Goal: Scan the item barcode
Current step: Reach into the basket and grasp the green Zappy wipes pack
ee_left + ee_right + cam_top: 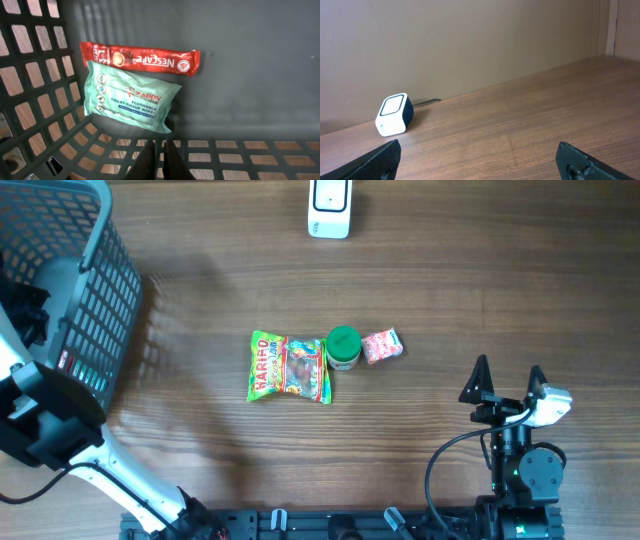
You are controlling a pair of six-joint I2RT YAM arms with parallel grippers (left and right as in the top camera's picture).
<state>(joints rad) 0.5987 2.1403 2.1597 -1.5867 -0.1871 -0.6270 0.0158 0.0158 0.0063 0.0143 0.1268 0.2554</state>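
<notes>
While the left gripper (161, 152) is pressed together and the right gripper (477, 150) spread, the wipes pack (131, 102) — soft, slippery-looking — wants pinching at its crimped end.

left arm (110, 475): white links, black joints | right arm (540, 470): black, looped cable (430, 475) | right pincer (508, 375): black, pointed

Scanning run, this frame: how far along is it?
Done: nothing clearly. The Haribo bag, green-lidded jar and pink packet lie on the table, none at the scanner. In hand: the left gripper is in the basket, facing the wipes pack and Nescafe sachet, jaws together, empty. The right gripper sits open. Left: picking an item and presenting its barcode.
</notes>
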